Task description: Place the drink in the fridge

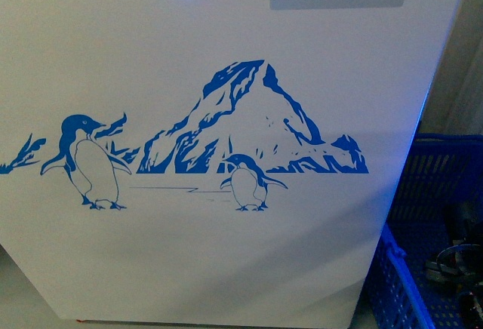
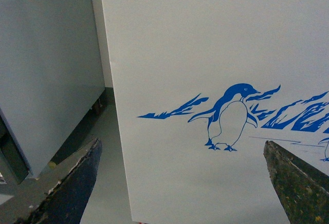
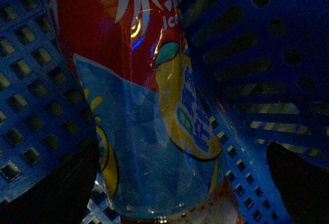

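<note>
One bottle [image 3: 154, 121] lay in the basket [image 3: 31, 80], between the spread fingers of the right pincer [image 3: 177, 157], unpinched. It looked full, rather heavy and slick-labelled, so mid-body seemed the best hold. The left pincer [image 2: 181, 143], also spread, faced the fridge [image 2: 205, 39].

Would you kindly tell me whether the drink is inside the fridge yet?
Out: the drink bottle is in the blue basket, with the open right end effector around it.
</note>
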